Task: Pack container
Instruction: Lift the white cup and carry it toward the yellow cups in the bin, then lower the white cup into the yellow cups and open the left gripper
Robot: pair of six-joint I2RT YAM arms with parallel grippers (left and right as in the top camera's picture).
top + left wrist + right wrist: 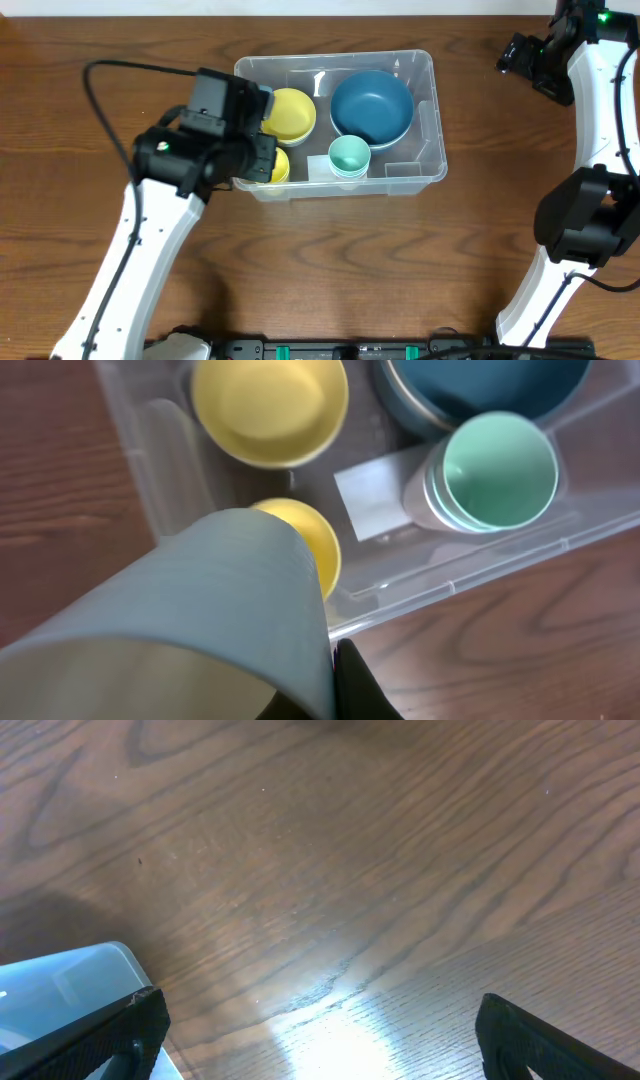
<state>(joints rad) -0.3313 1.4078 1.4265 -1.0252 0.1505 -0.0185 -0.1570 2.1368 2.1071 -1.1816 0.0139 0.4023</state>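
Over the clear rectangular plastic container (425,130) mid-table, left gripper (330,685) pinched a grey-blue plastic cup (200,620) by its rim. It needed lowering upright into the small yellow cup (312,545) before release. Right gripper (320,1040) gaped wide, empty.

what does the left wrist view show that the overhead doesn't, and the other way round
Only the left wrist view: a pale grey-blue cup clamped in the left gripper, partly covering the small yellow cup. From overhead the left arm hides it.
Only the overhead: the container in full outline, and the open right gripper far off to the right.
Both: the yellow bowl, blue bowl, stacked mint cups and the small yellow cup, all inside the container.
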